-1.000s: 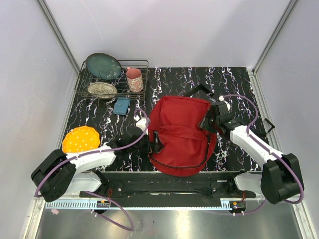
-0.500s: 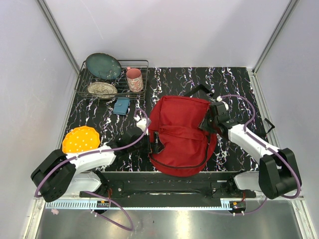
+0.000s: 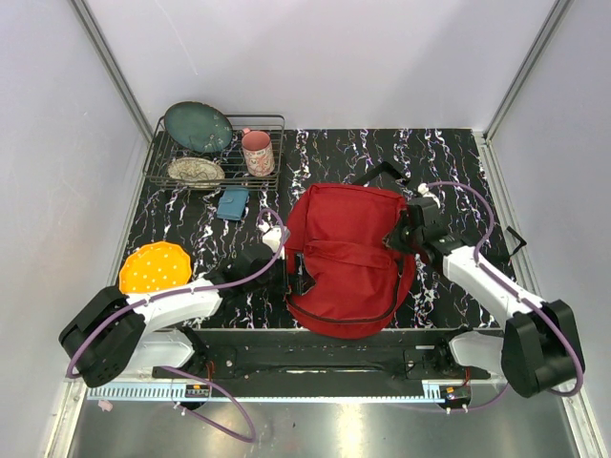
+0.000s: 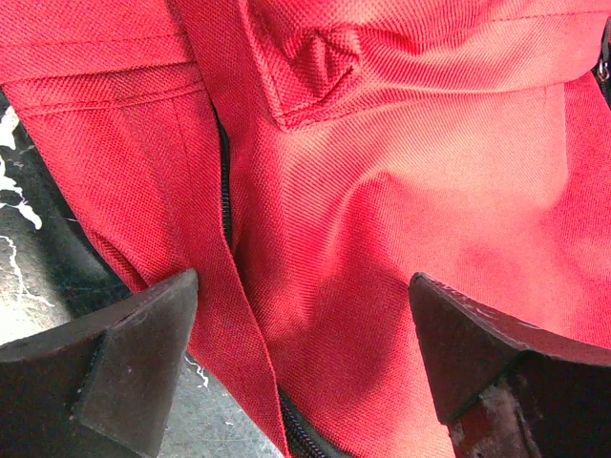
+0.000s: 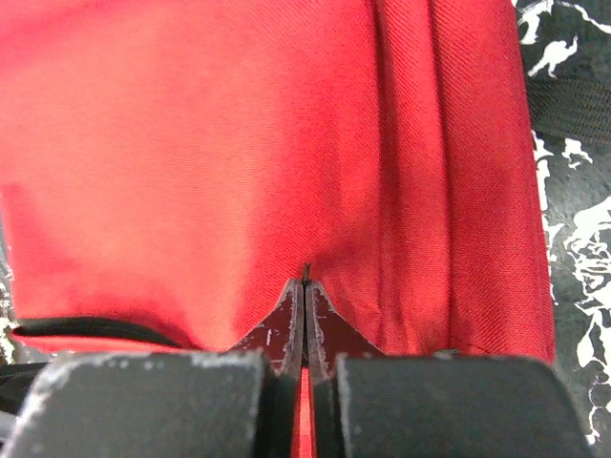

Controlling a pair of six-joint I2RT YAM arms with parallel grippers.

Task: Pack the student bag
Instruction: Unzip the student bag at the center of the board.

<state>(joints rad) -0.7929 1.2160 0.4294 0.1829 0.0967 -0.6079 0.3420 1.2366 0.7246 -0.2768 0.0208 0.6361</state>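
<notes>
- Mid-table, between the two claws: student bag, red, coarse woven cloth, soft and slumped, rounded at the near end, squarer at the far end.
- Lies flat on the table, a hard black slab veined with white.
- Down the bag's left side: black zipper, set in a seam between two red panels, with a stitched flap and its folded triangular corner just above.
- At the bag's far edge: black strap, looping out onto the dark top.
- Left gripper: spread wide, with blunt dark fingers on either side of the cloth by the zipper, gripping nothing.
- Right gripper: closed tight at the bag's right side, its scuffed wedge tips meeting on a small pucker of fabric, a thin sliver of red nipped between the pads.
- Far left corner: wire rack with a tilted teal plate, a speckled dish and an upright pink mug.
- Just in front of the rack: small flat blue thing, kind not clear.
- By the left edge: orange plate with a scalloped rim, beside the left arm.
- Room to move: bare veined surface beyond the bag toward the far right corner, and a narrower strip between bag and rack.
- Tight at the near edge, where the bag's rounded end reaches the table's rim.
</notes>
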